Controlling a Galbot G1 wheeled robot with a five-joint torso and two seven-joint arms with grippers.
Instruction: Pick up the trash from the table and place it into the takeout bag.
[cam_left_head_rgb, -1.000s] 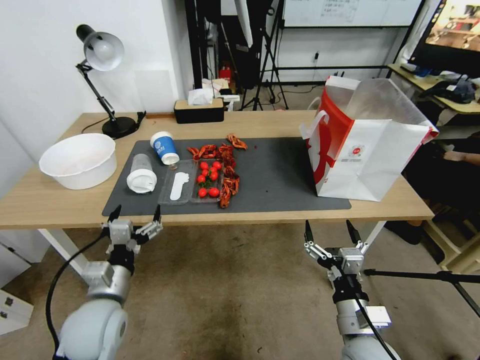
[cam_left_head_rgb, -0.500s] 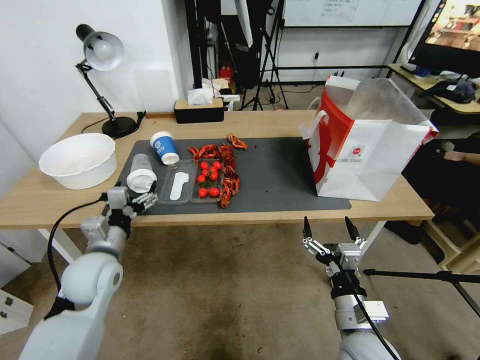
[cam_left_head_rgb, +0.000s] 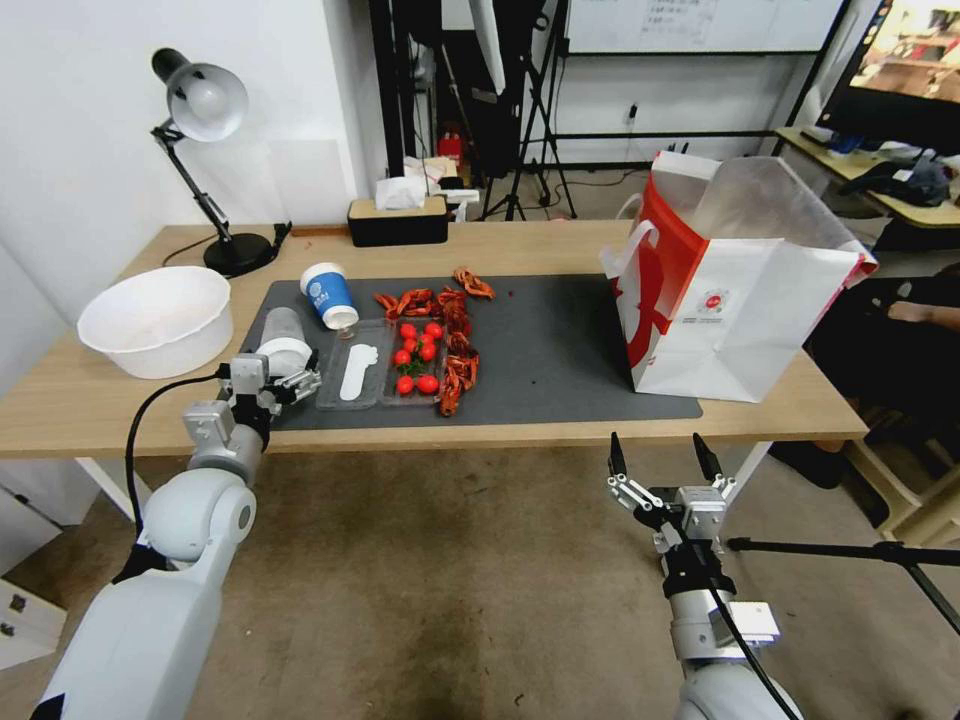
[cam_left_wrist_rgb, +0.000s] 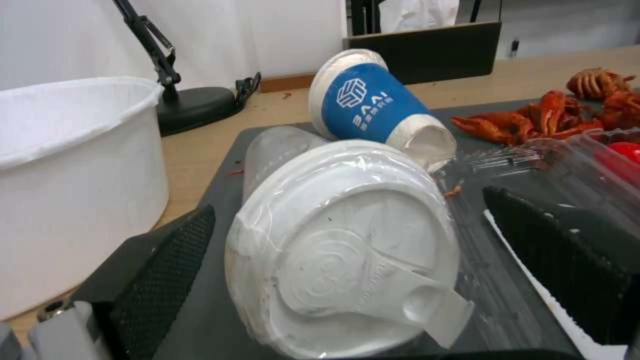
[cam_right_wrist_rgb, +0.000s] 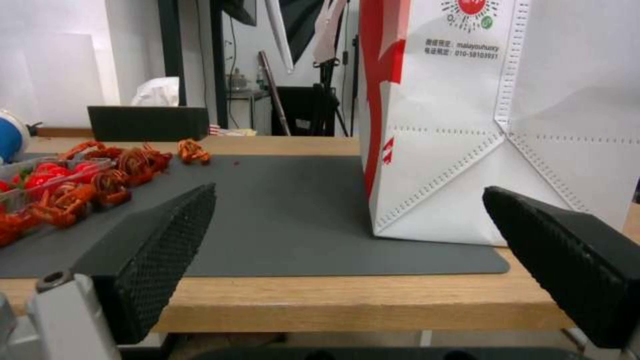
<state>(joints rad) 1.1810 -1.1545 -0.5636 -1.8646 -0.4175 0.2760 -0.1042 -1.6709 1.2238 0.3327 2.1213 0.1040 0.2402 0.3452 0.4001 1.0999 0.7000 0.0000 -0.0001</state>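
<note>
At the front edge of the worktop (cam_left_head_rgb: 120, 400), toward its left end, the left gripper (cam_left_head_rgb: 283, 383) reaches over the near left corner of the dark grey mat (cam_left_head_rgb: 560, 350) with its fingers spread apart on either side of the clear lidded cup (cam_left_head_rgb: 282, 348); the cup lies on its side with its white lid (cam_left_wrist_rgb: 347, 250) facing the gripper, and in the left wrist view the two black pads (cam_left_wrist_rgb: 167, 270) flank the lid without clearly touching it; just behind the cup a blue-white paper cup (cam_left_head_rgb: 329, 295) lies tipped over on the mat, its closed base toward the front edge; beside both, nearer the middle of the mat, a clear plastic tray (cam_left_head_rgb: 385, 375) holds small red tomatoes (cam_left_head_rgb: 418, 355), and red shellfish scraps (cam_left_head_rgb: 455, 340) lie along its far and right sides; off the mat, near the left end of the worktop, stands a round white basin (cam_left_head_rgb: 157, 320), with a black desk lamp (cam_left_head_rgb: 205, 150) at the far left corner and a black tissue box (cam_left_head_rgb: 398, 220) on the far edge; at the right end the takeout bag (cam_left_head_rgb: 730, 290) stands upright and open, its base partly on the mat; the right gripper (cam_left_head_rgb: 663, 466) hangs below the front edge, in front of the bag, fingers wide apart and holding nothing.
</note>
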